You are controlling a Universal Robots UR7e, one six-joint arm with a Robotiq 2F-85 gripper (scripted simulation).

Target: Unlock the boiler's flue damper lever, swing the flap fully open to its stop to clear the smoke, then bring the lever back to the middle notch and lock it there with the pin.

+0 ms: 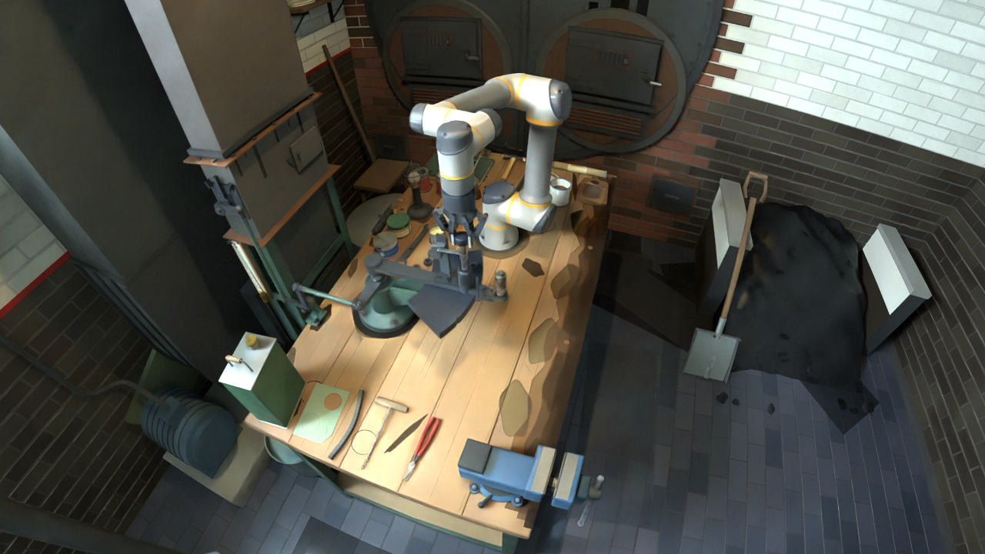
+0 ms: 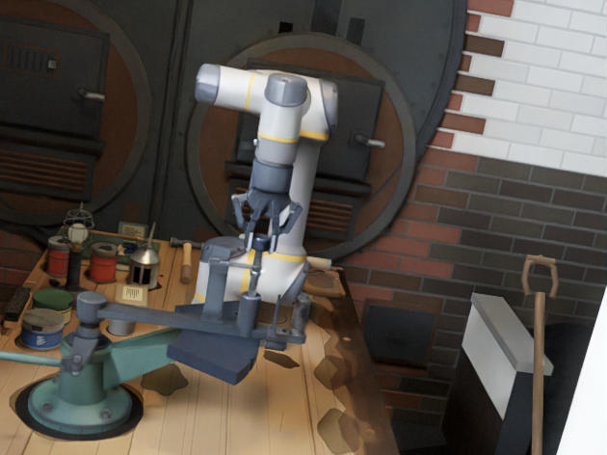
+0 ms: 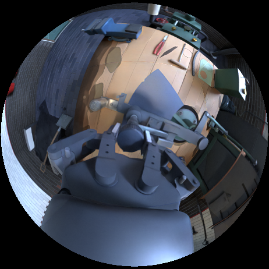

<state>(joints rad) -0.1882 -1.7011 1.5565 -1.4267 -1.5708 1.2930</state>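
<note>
The locking pin (image 2: 259, 241) stands upright through the damper lever (image 2: 176, 314), its round dark knob on top and its thin shaft running down into a grey socket on the lever. My gripper (image 3: 131, 136) points straight down over it and grips the pin's knob (image 1: 455, 239). The lever runs from a green pivot base (image 2: 78, 392) on the left across to a small handle post (image 1: 500, 281) on the right. A dark fan-shaped sector plate (image 1: 435, 308) lies under the lever. The notches are hidden beneath the lever.
Tins and jars (image 2: 44, 326) stand along the bench's back left edge, with an oil can (image 2: 143, 265) and a mallet behind the lever. A green can (image 1: 262, 375), pliers (image 1: 421, 444) and a blue vice (image 1: 520, 472) sit at the bench's near end.
</note>
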